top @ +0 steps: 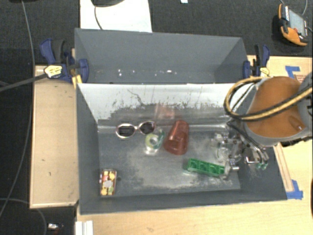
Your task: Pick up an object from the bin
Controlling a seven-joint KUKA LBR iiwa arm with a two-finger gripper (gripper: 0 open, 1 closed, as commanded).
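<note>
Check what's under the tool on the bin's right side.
The green flat block seems to reach under the tool with its right end; the rest lies bare on the bin floor. The tool and orange wrist cover hide the floor beyond.

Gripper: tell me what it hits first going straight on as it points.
Likely the green block, whose end lies close by the gripper; depth is unclear, so it may meet the bin floor beside it.
</note>
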